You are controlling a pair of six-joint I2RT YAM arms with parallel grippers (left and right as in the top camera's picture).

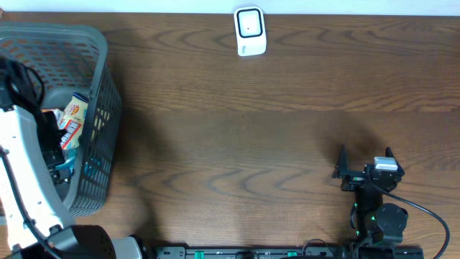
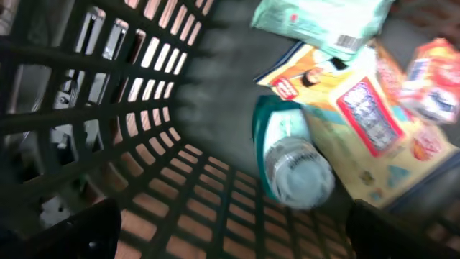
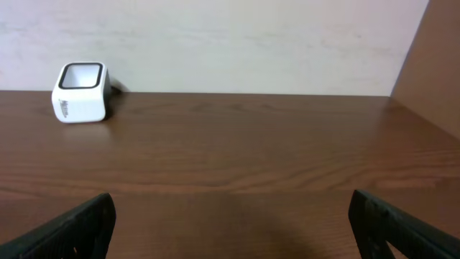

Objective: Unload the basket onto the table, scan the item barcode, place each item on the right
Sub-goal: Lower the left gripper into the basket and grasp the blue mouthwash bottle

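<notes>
Showing brown wood-grain table (image 1: 251,144) | pale wall (image 3: 230,36) behind | left hand (image 2: 230,237) wide in basket (image 1: 108,122) | right hand (image 3: 230,226) wide

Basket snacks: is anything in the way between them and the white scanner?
Only the wall of the basket, which the snacks must be lifted over. Beyond it, nothing visible lies on the table on the way to the scanner.

The overhead camera looks straight down on the table (image 1: 251,129). The left wrist camera sits close inside the basket (image 1: 100,86) at 9 o'clock. The right wrist camera, low at 4 o'clock, faces the scanner (image 1: 250,32) at 12 o'clock, also visible overhead.
</notes>
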